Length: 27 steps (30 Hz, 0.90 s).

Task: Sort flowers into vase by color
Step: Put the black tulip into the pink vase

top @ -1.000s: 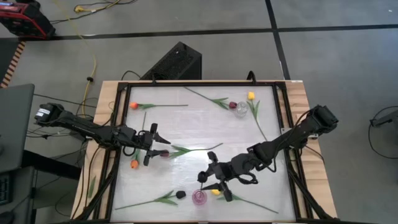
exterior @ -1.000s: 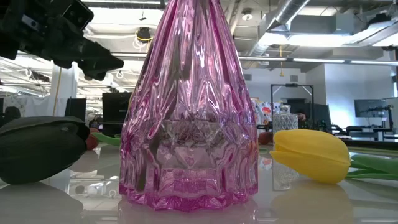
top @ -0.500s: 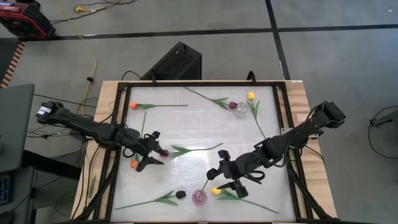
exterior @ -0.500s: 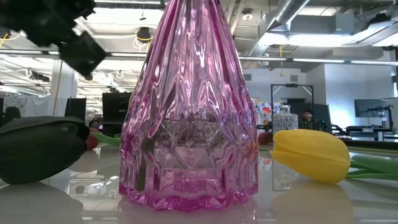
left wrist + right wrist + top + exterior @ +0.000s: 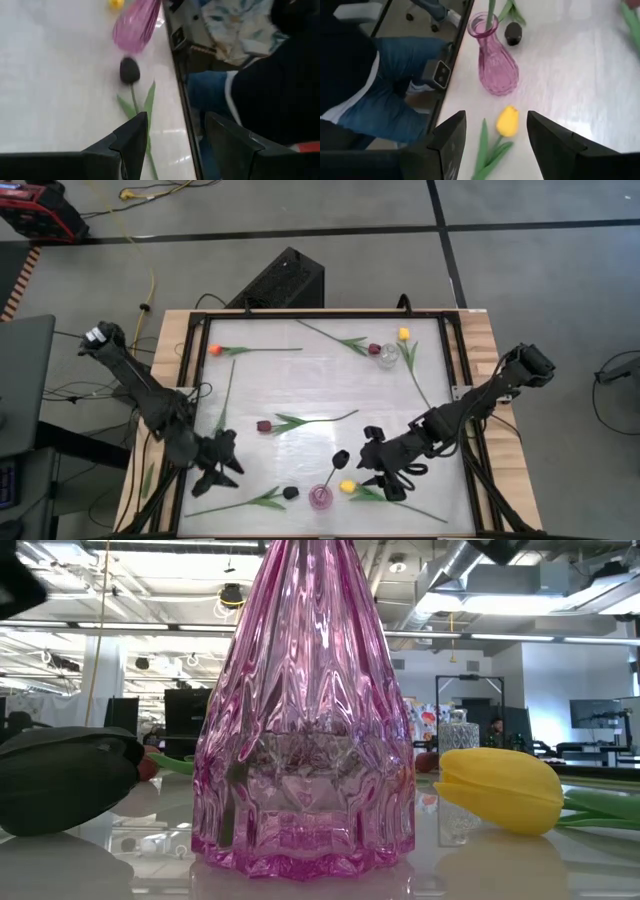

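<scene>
Yellow tulip (image 5: 508,121) just ahead of right gripper (image 5: 492,137).

Eight tulips, first one (image 5: 264,426) dark red, two vases, pink vase (image 5: 320,498), clear vase (image 5: 387,357), two arms

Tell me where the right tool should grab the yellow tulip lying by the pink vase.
Grip the green stem just behind the yellow tulip head, coming straight down: the stem lies flat with bare table beside it, away from the pink vase.
</scene>
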### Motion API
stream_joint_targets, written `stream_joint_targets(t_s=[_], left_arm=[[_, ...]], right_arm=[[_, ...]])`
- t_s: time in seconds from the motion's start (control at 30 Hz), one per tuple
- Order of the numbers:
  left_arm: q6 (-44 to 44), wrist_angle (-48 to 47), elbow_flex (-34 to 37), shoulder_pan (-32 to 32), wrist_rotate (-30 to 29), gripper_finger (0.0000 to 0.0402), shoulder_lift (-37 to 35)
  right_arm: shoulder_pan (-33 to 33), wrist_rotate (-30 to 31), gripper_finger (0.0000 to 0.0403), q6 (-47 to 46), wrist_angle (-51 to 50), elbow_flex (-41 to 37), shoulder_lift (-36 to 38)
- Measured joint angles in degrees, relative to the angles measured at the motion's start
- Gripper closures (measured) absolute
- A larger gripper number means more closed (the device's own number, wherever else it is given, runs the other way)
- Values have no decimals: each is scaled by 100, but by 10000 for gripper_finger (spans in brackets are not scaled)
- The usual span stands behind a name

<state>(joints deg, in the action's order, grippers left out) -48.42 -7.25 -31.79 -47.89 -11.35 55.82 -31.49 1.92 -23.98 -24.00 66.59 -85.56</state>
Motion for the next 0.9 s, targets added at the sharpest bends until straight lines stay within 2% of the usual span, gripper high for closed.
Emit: stream_joint_targets(t_s=[0.17,0.3,0.4,0.6,0.7,0.9], left_arm=[[-504,754,0,-697,-565,214,1073],[-774,1255,-1,-990,-766,214,1914],[-1181,1241,-34,-1137,-995,214,2439],[-1373,1256,-538,-1278,-1227,214,3459],[-1346,946,-944,-1286,-1254,214,3915],[-1436,-748,-1893,-1347,-1595,214,4559]], right_arm=[[-361,704,169,-391,34,-132,0],[-630,1313,169,-615,49,-177,-2],[-794,1705,169,-588,31,-188,-2],[-830,1951,169,-558,-7,-190,0],[-828,2047,169,-550,0,-190,0],[-846,2099,169,-553,4,-190,0]])
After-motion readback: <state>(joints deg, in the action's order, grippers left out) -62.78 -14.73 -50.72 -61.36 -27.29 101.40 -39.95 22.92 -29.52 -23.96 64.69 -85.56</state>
